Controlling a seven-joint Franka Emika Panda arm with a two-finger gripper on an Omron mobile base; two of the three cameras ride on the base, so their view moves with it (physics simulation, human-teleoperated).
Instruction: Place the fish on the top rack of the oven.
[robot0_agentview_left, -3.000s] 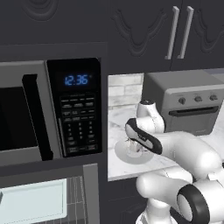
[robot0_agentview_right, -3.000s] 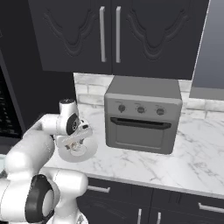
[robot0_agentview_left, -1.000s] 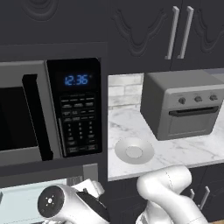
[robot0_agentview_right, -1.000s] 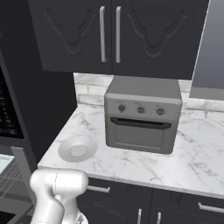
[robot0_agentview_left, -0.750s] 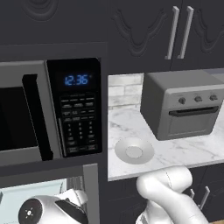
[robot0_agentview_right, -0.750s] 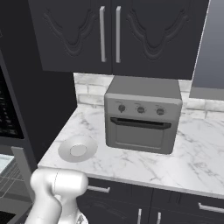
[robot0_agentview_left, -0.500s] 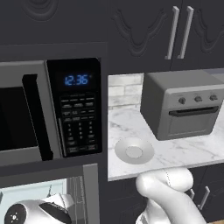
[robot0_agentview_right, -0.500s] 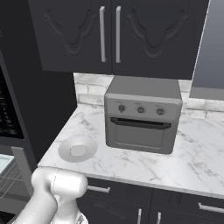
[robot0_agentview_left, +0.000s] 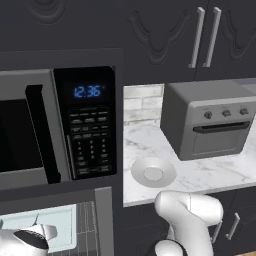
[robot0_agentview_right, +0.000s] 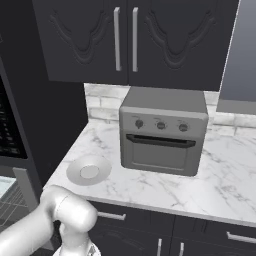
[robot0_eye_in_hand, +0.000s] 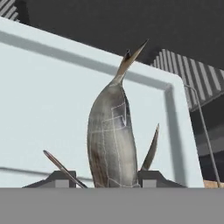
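In the hand view the gripper (robot0_eye_in_hand: 105, 179) has its two dark fingertips (robot0_eye_in_hand: 148, 177) closed on the fish (robot0_eye_in_hand: 109, 140), whose tail points away over the pale tray (robot0_eye_in_hand: 39, 96) of the top rack (robot0_eye_in_hand: 201, 83). From the left base view the hand seems to sit low over that tray inside the oven (robot0_agentview_left: 60, 220), below the microwave (robot0_agentview_left: 55, 125).

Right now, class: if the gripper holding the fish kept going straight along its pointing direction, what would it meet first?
Probably the pale tray on the top rack: the gripper points at it past the fish, though depth is unclear.
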